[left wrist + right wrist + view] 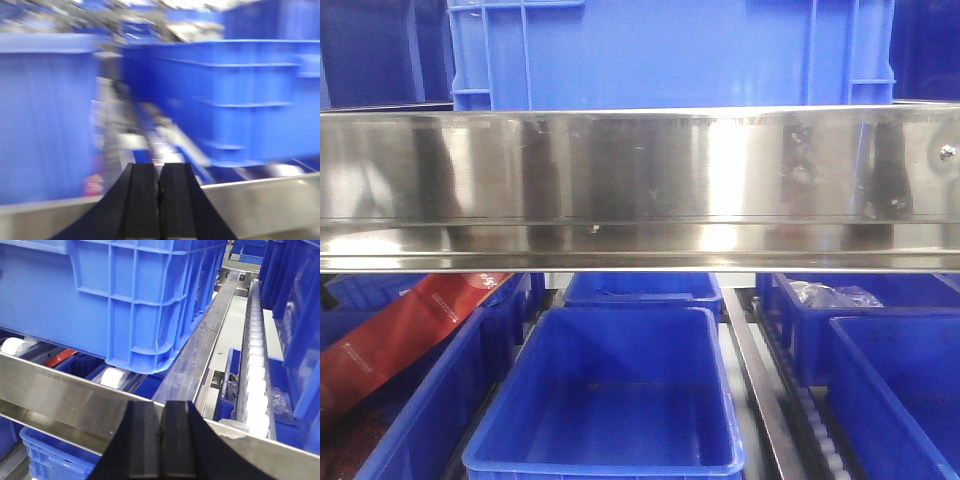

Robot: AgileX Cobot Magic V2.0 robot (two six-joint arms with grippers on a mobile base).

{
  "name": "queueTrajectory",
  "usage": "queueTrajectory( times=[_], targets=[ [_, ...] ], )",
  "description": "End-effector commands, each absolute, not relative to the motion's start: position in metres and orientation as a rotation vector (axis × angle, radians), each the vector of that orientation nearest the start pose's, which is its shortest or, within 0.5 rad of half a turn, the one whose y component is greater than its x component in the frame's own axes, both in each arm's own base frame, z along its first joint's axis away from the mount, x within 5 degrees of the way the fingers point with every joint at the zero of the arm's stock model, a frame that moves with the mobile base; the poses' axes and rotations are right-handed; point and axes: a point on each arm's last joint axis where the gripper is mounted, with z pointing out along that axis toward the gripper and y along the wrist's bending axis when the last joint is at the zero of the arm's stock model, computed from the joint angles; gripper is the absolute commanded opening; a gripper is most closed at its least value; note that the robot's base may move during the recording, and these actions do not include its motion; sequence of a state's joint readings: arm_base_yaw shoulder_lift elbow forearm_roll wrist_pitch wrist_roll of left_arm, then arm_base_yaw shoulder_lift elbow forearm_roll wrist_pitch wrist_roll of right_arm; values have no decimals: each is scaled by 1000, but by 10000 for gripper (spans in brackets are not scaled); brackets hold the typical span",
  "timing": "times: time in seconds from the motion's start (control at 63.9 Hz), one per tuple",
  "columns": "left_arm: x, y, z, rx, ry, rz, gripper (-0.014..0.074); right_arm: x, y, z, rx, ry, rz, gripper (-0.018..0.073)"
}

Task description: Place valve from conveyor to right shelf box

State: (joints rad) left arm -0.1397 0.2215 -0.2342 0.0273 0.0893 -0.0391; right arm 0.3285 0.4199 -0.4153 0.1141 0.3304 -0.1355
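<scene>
Shelving fills every view: a polished steel shelf rail (640,185) crosses the front camera, with a large ribbed blue plastic crate (670,50) above it and an open, empty blue plastic bin (615,400) below, flanked by other blue bins, one on the left holding a red packet (410,335). Neither the valve nor the dark grey conveyor belt appears in any picture, so where the valve lies cannot be told. The left gripper (159,200) shows its two black fingers pressed together with nothing between them; its view is smeared with blur. The right gripper (162,445) is likewise closed and empty, poised over the steel rail beside a track of white rollers (255,365). Judging from this, the task sits at a stage with no valve in hand. The next move likely calls for turning toward the conveyor, finding the valve, and opening a claw to take it.
</scene>
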Motion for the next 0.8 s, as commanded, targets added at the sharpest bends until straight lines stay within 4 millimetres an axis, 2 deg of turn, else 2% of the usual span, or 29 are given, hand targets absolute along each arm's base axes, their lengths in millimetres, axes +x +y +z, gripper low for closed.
queueTrajectory(
  times=[0.0, 0.219, 0.266, 0.375, 0.782],
  targets=[
    [62, -4, 255, 32, 1533, -80, -111, 88, 32, 296, -339, 1762, 236, -154],
    [56, 2, 211, -48, 1512, 5, -111, 88, 32, 296, -339, 1762, 236, -154],
    [56, 2, 214, -49, 1474, 7, -111, 88, 32, 296, -339, 1762, 236, -154],
    [56, 2, 207, -47, 1554, 12, -111, 88, 32, 296, -339, 1762, 236, -154],
    [56, 2, 208, -46, 1542, 12, -111, 88, 32, 296, -339, 1762, 236, -154]
  ],
)
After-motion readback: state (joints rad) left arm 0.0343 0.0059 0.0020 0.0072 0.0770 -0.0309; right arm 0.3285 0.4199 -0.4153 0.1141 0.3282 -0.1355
